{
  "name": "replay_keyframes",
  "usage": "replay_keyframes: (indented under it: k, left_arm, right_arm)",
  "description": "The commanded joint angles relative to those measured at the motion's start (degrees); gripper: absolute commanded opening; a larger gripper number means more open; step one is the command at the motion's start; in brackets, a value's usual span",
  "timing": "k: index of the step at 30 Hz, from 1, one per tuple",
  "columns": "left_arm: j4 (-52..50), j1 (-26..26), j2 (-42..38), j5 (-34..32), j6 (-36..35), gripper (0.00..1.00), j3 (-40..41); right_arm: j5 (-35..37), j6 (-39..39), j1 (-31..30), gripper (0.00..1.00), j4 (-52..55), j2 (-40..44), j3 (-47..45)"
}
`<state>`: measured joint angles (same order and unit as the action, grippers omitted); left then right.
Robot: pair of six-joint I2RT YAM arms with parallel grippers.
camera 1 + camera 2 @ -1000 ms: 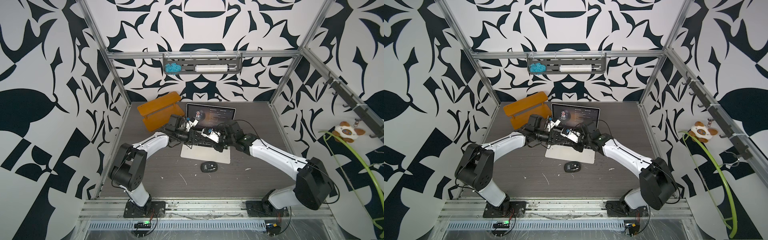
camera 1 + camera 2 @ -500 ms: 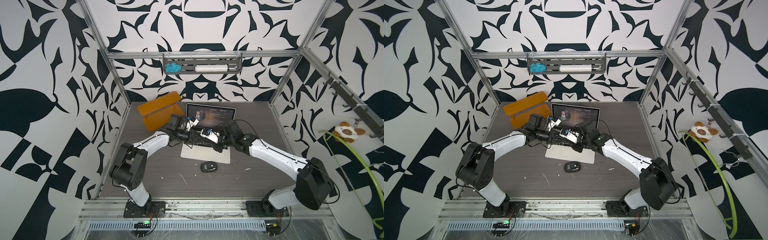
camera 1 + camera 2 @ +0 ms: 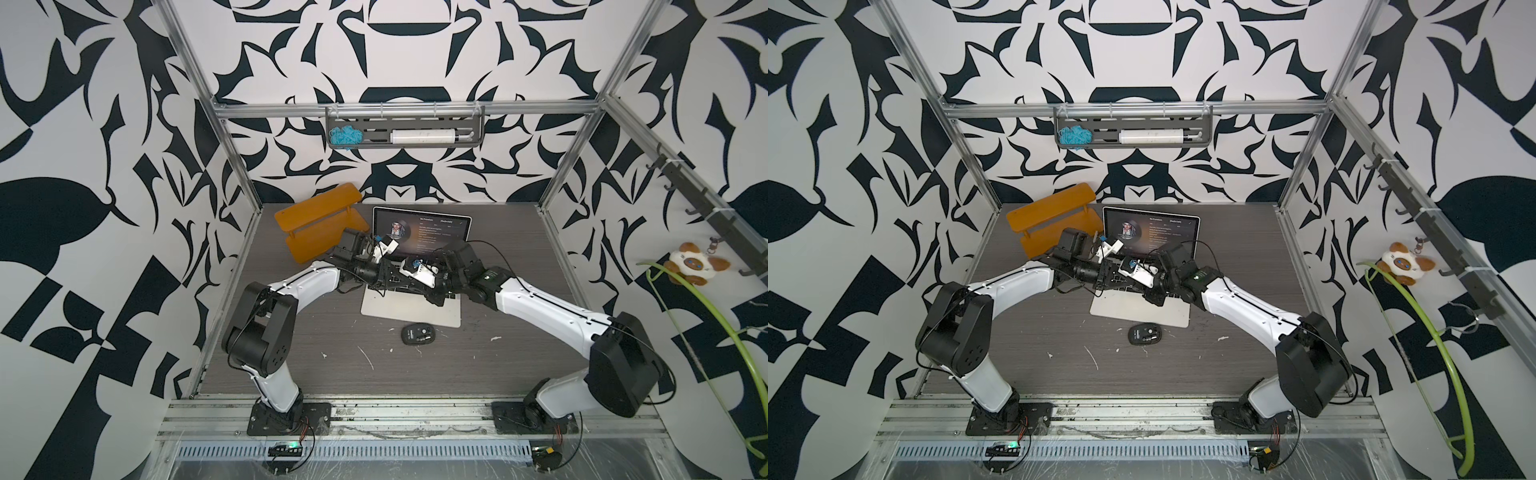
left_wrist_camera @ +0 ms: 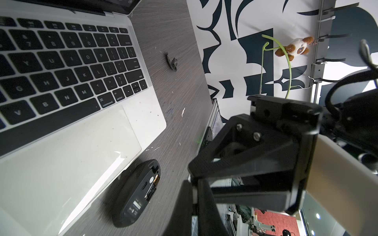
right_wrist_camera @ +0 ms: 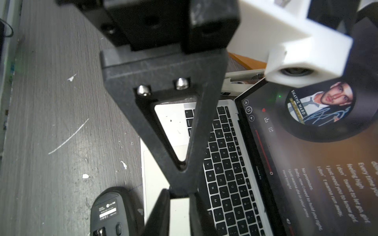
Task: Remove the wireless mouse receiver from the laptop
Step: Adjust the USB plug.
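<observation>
One mouse [image 3: 417,333] beside laptop [image 3: 399,309] front edge; left pincer [image 4: 194,183], right pincer [image 5: 179,196] high above keyboard.

The slim silver laptop [image 3: 409,309] stands open, its screen showing a dark music player, just behind the black mouse [image 3: 418,333].

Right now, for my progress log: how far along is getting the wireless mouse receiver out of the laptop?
Looks done: no receiver shows along the right edge of the laptop. In hand: the grippers meet tip to tip over the laptop, left gripper shut, right gripper open; any receiver between them is too small to see. Remaining: setting it down, perhaps beside the upturned mouse.
</observation>
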<state>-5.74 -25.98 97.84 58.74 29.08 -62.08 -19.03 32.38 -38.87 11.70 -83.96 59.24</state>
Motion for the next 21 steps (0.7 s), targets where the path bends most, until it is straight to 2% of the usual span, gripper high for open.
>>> replay_keyframes:
  k: [1, 3, 6, 7, 9, 11, 12, 14, 16, 19, 21]
  left_arm:
    - [-0.8, 0.5, 0.3, 1.3, -0.9, 0.0, -0.8]
    - [-0.5, 1.0, -0.1, 1.2, -0.6, 0.0, -0.8]
    - [0.6, 1.8, -0.6, 0.9, 0.4, 0.0, -0.9]
    - [1.3, 2.0, -0.8, 0.9, 1.0, 0.0, -0.9]
    - [3.2, 2.4, -1.1, 0.7, 2.4, 0.0, -0.7]
    - [6.3, 2.7, -1.6, 0.8, 4.6, 0.0, -0.1]
    - [8.1, 2.7, -1.9, 1.1, 5.7, 0.0, 0.2]
    - [12.4, 2.7, -2.5, 2.0, 8.9, 0.0, 1.2]
    - [16.2, 2.7, -3.1, 3.1, 11.7, 0.0, 1.9]
    - [19.8, 2.7, -4.6, 3.7, 14.7, 0.0, 2.6]
    - [22.7, 2.7, -5.5, 4.1, 17.2, 0.0, 3.3]
  right_arm:
    - [1.9, -1.7, -0.2, 0.45, -4.6, 2.5, 0.3]
    - [1.5, -3.6, 1.5, 0.47, -6.7, 4.8, -1.6]
    - [-1.6, -13.6, 6.2, 0.5, -13.6, 9.4, -6.1]
    - [-1.6, -19.1, 7.9, 0.5, -16.4, 10.7, -7.6]
    - [3.3, -30.8, 10.1, 0.45, -18.9, 12.4, -9.1]
    - [8.4, -42.6, 11.9, 0.38, -14.5, 13.1, -7.5]
    - [7.4, -46.4, 13.3, 0.38, -10.9, 13.0, -6.0]
    - [-4.9, -52.7, 17.1, 0.38, -7.4, 11.7, -3.8]
    - [-19.5, -58.9, 18.4, 0.42, -12.0, 11.0, -5.6]
    - [-29.7, -70.7, 18.4, 0.5, -26.0, 11.9, -11.2]
    - [-31.8, -77.4, 18.4, 0.5, -33.6, 12.5, -14.1]
